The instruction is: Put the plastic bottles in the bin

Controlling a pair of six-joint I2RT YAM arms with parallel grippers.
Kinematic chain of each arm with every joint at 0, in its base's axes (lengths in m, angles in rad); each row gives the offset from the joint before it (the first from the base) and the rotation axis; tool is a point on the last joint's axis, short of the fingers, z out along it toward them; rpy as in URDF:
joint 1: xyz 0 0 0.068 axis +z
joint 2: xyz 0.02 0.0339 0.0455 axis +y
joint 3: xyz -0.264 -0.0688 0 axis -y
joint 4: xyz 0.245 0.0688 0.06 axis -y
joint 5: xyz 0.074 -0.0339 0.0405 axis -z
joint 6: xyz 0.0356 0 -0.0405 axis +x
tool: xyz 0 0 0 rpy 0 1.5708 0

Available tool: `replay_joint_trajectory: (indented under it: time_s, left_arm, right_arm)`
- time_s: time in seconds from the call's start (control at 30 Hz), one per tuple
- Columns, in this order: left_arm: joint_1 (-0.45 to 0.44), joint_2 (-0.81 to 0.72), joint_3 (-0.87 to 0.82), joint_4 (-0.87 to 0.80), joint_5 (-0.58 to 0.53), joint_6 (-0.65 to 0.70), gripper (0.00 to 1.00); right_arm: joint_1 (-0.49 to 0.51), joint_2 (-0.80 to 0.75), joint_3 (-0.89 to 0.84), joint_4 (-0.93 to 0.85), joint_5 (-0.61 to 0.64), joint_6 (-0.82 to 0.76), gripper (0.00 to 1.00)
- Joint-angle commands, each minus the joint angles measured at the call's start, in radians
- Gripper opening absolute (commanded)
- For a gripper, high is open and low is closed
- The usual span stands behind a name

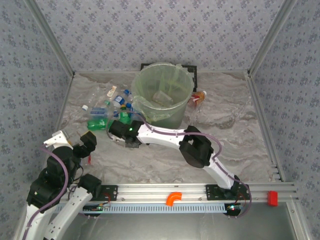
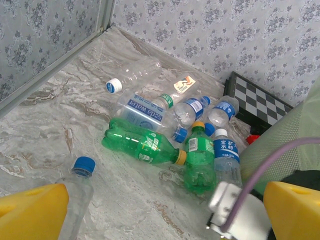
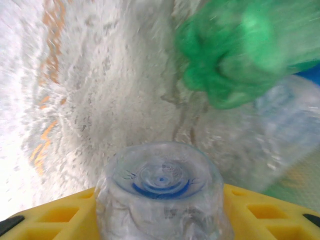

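Note:
Several plastic bottles [image 1: 107,107] lie in a heap left of the bin [image 1: 162,97], a large pale green bucket with a liner. My right gripper [image 1: 123,131] is at the heap's near edge. Its yellow fingers [image 3: 45,220] are shut on a clear bottle [image 3: 162,185] whose base faces the camera. A blurred green bottle [image 3: 235,55] lies just beyond. My left gripper [image 2: 165,205] stands open and holds nothing. Ahead of it lie a green bottle [image 2: 142,142], a second green one [image 2: 200,157], a blue-labelled clear one [image 2: 227,155] and a blue-capped one [image 2: 80,187].
A chequered board [image 2: 257,102] lies behind the bin. Another bottle [image 1: 200,97] rests to the right of the bin. The right arm's white wrist [image 2: 237,210] sits to the right of my left gripper. Walls close in the left, back and right sides.

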Motion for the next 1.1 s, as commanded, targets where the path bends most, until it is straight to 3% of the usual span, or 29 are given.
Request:
replay_joint_trajectory:
  time_s: [0.0,0.3,0.5,0.77,1.07]
  left_arm:
    - [0.003,0.004,0.012,0.031,0.003,0.022,1.00]
    - [0.004,0.041,0.055,0.057,0.006,0.052,1.00]
    - [0.003,0.056,0.071,0.072,0.023,0.051,1.00]
    - [0.003,0.113,0.084,0.144,0.220,0.088,1.00]
    - [0.003,0.172,0.061,0.206,0.331,0.071,1.00]
  right_arm:
    - [0.010,-0.146,-0.002,-0.013,-0.008,0.033,0.55]
    - [0.001,-0.399,0.037,-0.012,-0.159,0.147,0.54]
    - [-0.053,-0.570,0.007,0.069,-0.353,0.249,0.54]
    - [-0.229,-0.769,-0.104,0.305,-0.537,0.402,0.56]
    - [-0.454,-0.863,-0.290,0.554,-0.498,0.466,0.56]
